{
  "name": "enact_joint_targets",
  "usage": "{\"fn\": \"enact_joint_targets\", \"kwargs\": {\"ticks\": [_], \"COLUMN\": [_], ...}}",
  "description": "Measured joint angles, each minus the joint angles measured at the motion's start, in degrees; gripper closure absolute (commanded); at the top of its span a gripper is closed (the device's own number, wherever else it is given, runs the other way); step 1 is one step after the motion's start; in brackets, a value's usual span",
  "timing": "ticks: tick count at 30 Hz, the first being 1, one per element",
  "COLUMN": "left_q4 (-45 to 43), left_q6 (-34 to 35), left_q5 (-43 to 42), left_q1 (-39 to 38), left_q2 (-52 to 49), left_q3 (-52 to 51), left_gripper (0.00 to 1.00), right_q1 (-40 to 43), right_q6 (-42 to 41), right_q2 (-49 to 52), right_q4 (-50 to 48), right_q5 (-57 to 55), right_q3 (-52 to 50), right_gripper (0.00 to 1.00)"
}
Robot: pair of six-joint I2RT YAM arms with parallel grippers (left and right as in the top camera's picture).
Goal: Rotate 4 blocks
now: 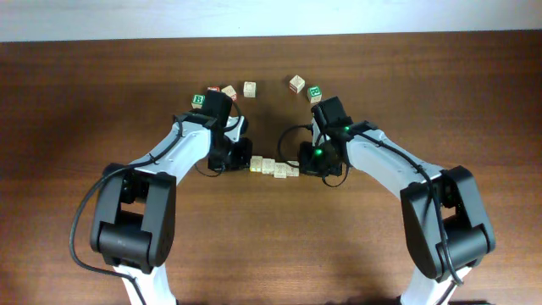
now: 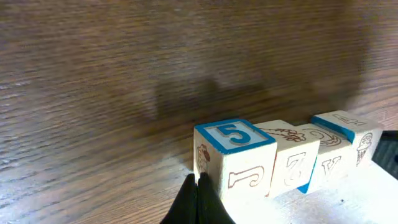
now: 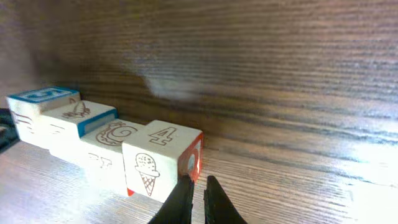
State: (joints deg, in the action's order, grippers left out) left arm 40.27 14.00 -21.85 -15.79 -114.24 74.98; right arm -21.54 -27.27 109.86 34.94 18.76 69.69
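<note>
The four blocks [image 1: 273, 169] lay in one row, faces touching, at the middle of the table [image 1: 271, 246] and directly between the two arms.

Left end of row: the end block [image 2: 233, 146] carried a blue-framed "5" on its rear face. The left gripper [image 2: 199, 200] was fully closed, fingertips pressed together, and held nothing. Its tips stood at the lower outer edge of this block, apparently in contact.

Right end of row: the opposite end block [image 3: 152, 165] showed a "4" on the rear face, an ice-cream cone on top, and a red-framed outer face. The right gripper [image 3: 199, 196] stood just beside that red-framed face. Its fingers were parted by only a narrow gap, and nothing was clamped between them.

Rear of table: two green-faced cubes [image 1: 198, 100] and several pale cubes [image 1: 249, 88] lay in a loose arc, well apart from the row.
</note>
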Motion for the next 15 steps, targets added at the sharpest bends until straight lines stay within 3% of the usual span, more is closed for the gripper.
{"fn": "enact_joint_targets", "kwargs": {"ticks": [4,8,11,15], "left_q4": [0.0,0.5,0.4,0.4], "left_q6": [0.0,0.0,0.0,0.0], "left_q5": [-0.7,-0.2,-0.2,1.1], "left_q1": [-0.1,-0.2,-0.2,-0.2], "left_q2": [0.0,0.0,0.0,0.0], "left_q3": [0.0,0.0,0.0,0.0], "left_gripper": [1.0,1.0,1.0,1.0], "right_q1": [-0.2,-0.4,-0.8,-9.6], "right_q6": [0.3,1.1,1.6,-1.2], "right_q2": [0.0,0.0,-0.1,-0.1], "right_q4": [2.2,10.1,12.7,13.5], "right_q5": [-0.9,-4.9,-6.1,-7.9], "right_q3": [0.3,11.1,12.2,11.9], "right_gripper": [0.9,0.91,0.92,0.96]}}
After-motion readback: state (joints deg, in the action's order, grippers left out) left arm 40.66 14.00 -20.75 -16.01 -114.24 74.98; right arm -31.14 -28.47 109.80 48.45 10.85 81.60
